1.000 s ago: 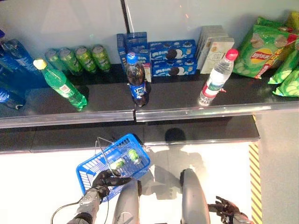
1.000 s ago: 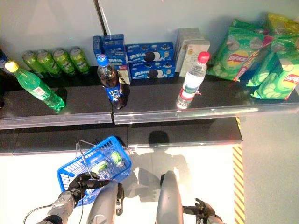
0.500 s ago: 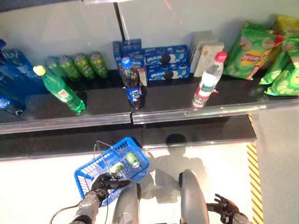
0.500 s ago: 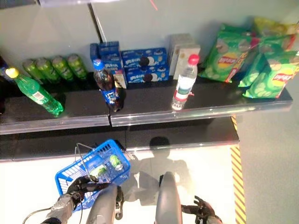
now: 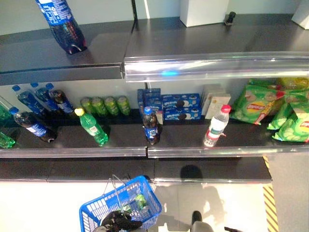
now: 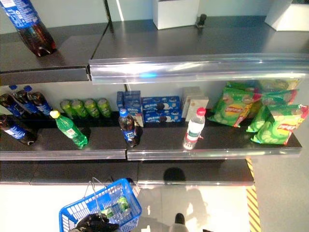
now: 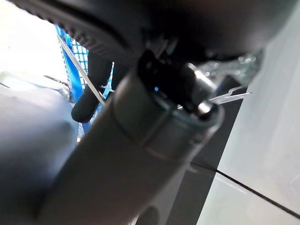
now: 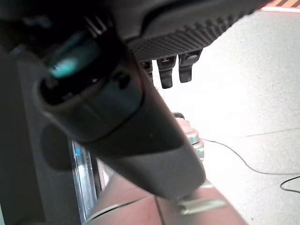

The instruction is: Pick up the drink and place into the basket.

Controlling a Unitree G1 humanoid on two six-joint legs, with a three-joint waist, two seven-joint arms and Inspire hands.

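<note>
Below the shelves, the left hand (image 5: 117,222) grips the blue basket (image 5: 96,212) by its near rim, fingers curled over the wire handle (image 7: 79,70), and two green cans (image 5: 140,200) lie inside, one of them close to the hand. Right hand (image 8: 169,70) hangs over the floor with its fingers loosely straight, grasping nothing. On the middle shelf (image 5: 193,151), a cola bottle (image 5: 151,126) stands at the front edge, a green bottle (image 5: 91,128) toward the left end and a water bottle (image 5: 216,126) toward the right.

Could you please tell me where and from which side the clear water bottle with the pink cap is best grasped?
Probably around the water bottle's body below the pink cap, coming from the shelf's open front: it stands upright near the front edge, with boxes behind and clear space on both sides.
</note>
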